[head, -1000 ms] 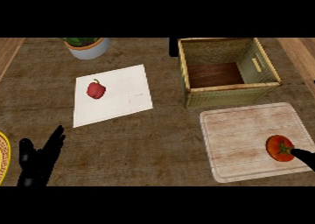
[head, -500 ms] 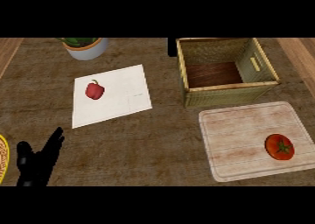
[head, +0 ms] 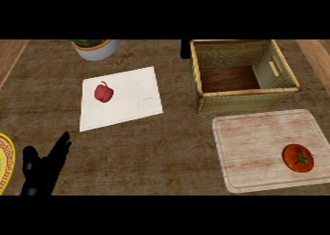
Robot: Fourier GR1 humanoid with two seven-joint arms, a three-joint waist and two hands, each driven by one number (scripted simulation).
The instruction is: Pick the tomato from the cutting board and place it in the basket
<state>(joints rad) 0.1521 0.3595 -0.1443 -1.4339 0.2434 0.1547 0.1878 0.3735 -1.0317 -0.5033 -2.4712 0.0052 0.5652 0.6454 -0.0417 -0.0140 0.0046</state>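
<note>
Red bell pepper (head: 103,92) lying on white sheet (head: 130,98), left of centre on worktop (head: 161,151). Potted plant (head: 95,47) at far edge. Yellow-rimmed plate (head: 0,160) at left edge.

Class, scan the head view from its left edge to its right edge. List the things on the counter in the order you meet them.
yellow-rimmed plate → left hand → red pepper on the white sheet → basket → tomato on the cutting board.

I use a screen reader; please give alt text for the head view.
A tomato lies on a cutting board at right, just below a basket. The left hand rests open at lower left; a red pepper lies on a white sheet.
</note>
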